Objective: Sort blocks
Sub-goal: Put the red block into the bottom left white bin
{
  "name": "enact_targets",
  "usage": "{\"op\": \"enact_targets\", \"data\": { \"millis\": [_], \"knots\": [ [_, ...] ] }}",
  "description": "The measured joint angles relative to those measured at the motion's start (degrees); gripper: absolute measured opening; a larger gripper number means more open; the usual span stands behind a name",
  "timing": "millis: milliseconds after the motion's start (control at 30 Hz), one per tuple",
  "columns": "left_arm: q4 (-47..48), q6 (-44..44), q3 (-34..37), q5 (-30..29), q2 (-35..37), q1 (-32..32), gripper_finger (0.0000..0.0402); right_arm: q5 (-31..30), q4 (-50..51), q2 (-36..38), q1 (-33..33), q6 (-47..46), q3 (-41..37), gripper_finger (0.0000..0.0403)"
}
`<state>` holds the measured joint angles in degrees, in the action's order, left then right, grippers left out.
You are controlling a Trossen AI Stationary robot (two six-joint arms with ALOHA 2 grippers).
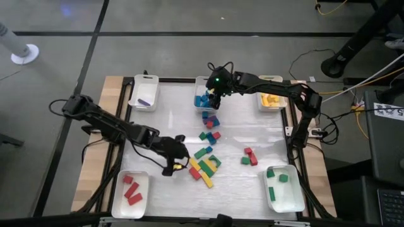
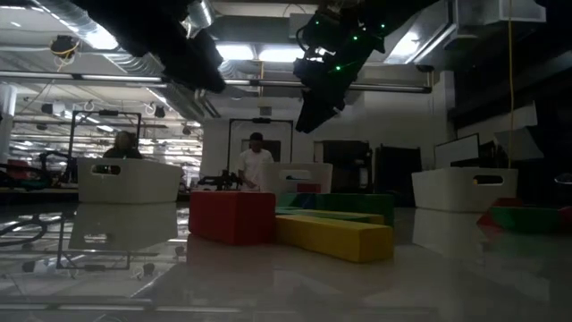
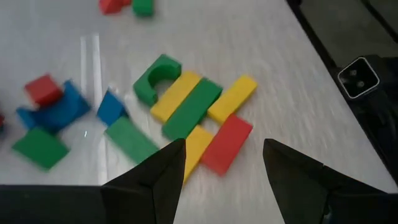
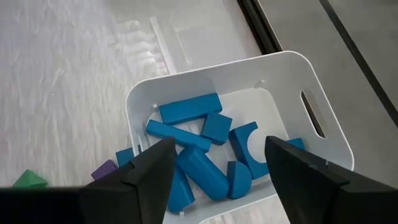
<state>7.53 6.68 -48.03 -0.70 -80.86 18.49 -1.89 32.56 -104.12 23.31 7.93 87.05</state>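
Blocks (image 1: pixel 205 165) lie scattered mid-table, partly hidden under the left gripper (image 1: pixel 175 165), fingers spread, empty; right gripper (image 4: pixel 217 171), spread and empty, hovers over the blue-block tray (image 4: pixel 298 68), masking several pieces; low view shows the arms only as silhouettes.

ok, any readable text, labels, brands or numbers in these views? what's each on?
None that can be read.
White tag on the dark equipment beside the table, high view: it carries dark marks, too small and blurred to read.
Blocks, white trays and both arms: no print visible.
Room behind the table, low view: no legible signs.
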Motion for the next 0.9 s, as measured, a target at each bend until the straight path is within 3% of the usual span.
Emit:
{"op": "enact_targets", "data": {
  "millis": [533,900],
  "knots": [
    [-17.57,-12.97,0.87,0.09,-16.5,2.92,0.0203,-0.07,3.02,0.27,-0.09,-0.6,0.0,0.0248],
    [-18.1,-15.85,0.77,0.15,-23.02,2.53,0.0203,-0.55,29.19,1.03,-1.33,-5.3,12.47,0.0248]
  ]
}}
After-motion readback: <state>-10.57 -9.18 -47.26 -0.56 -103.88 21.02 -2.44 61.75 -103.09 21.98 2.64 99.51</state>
